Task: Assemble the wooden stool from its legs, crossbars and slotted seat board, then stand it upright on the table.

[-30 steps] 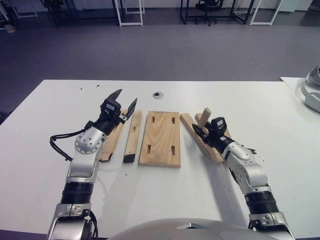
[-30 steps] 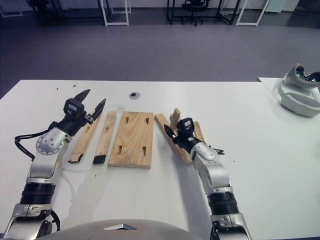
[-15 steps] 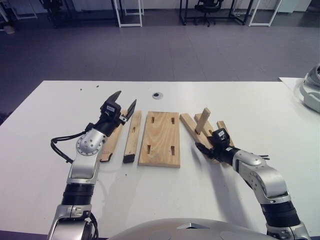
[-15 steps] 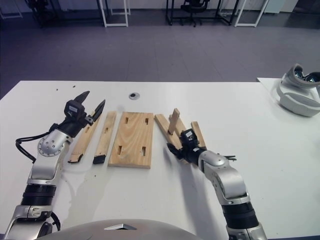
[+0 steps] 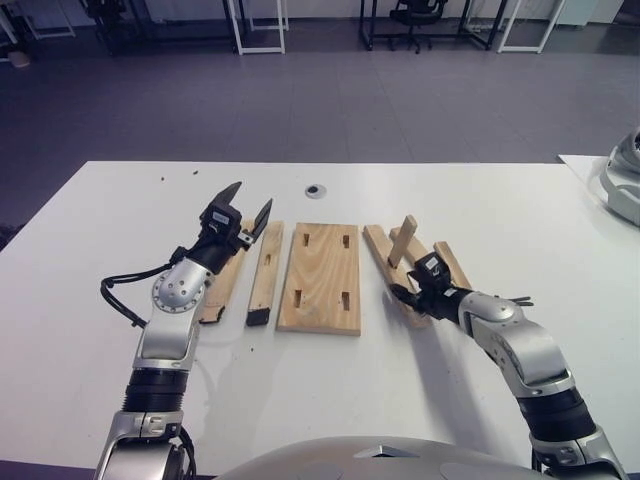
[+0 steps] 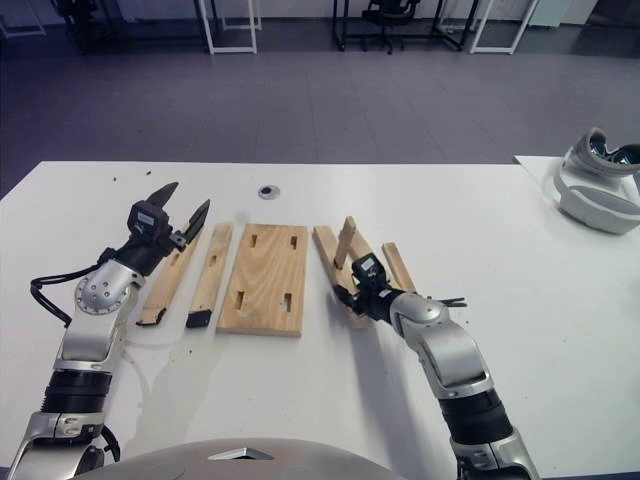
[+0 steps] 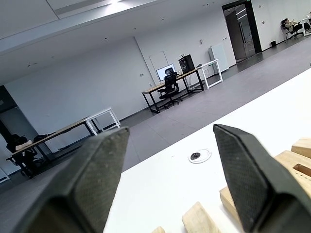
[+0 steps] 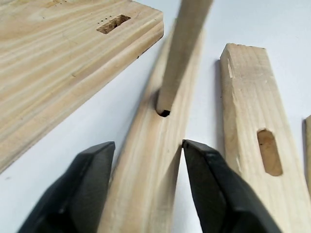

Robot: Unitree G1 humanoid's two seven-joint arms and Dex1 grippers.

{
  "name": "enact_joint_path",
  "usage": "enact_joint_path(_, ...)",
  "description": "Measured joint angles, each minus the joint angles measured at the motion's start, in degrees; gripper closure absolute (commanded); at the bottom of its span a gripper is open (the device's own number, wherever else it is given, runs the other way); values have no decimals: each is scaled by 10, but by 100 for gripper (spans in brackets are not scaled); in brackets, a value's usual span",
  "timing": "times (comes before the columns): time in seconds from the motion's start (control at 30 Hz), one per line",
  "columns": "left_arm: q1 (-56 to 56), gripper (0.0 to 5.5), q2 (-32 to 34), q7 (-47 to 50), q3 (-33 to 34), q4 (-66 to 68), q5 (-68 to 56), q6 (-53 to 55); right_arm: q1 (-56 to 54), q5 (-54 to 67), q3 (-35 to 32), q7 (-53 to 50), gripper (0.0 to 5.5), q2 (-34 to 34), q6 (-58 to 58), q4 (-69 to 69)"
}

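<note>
The slotted seat board (image 5: 320, 278) lies flat mid-table. To its left lie two legs (image 5: 266, 270) (image 5: 225, 285), and my left gripper (image 5: 250, 200) hovers open above their far ends. Right of the board lies another leg (image 5: 385, 255) with a crossbar (image 5: 402, 240) standing tilted in its slot. My right gripper (image 5: 400, 291) is low at that leg's near half. In the right wrist view its fingers (image 8: 214, 189) straddle the leg (image 8: 150, 160) just below the crossbar (image 8: 182, 43). A further slotted piece (image 8: 252, 121) lies beside it.
A cable grommet (image 5: 317, 189) sits in the table behind the board. A white headset (image 5: 622, 185) rests at the far right on a neighbouring surface. Bare white table (image 5: 330, 380) stretches in front of the parts and out to both sides.
My right arm swung out to the right and its gripper dropped to the leg's near half. That leg's near end shifted slightly left, and the gripper's move uncovered more of the slotted piece beside it. The left arm stayed put.
</note>
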Motion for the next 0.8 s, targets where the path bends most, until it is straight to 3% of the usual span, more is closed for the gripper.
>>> enact_joint_path(0.2,0,232,0,0,0,0,0,0,-7,-12,5,-4,338,-2,-14,15)
enact_joint_path(0.47,0,232,0,0,0,0,0,0,-4,-10,4,-7,200,17,-35,16)
enact_joint_path(0.8,0,232,0,0,-1,0,0,0,5,-11,-3,-15,195,17,-25,36)
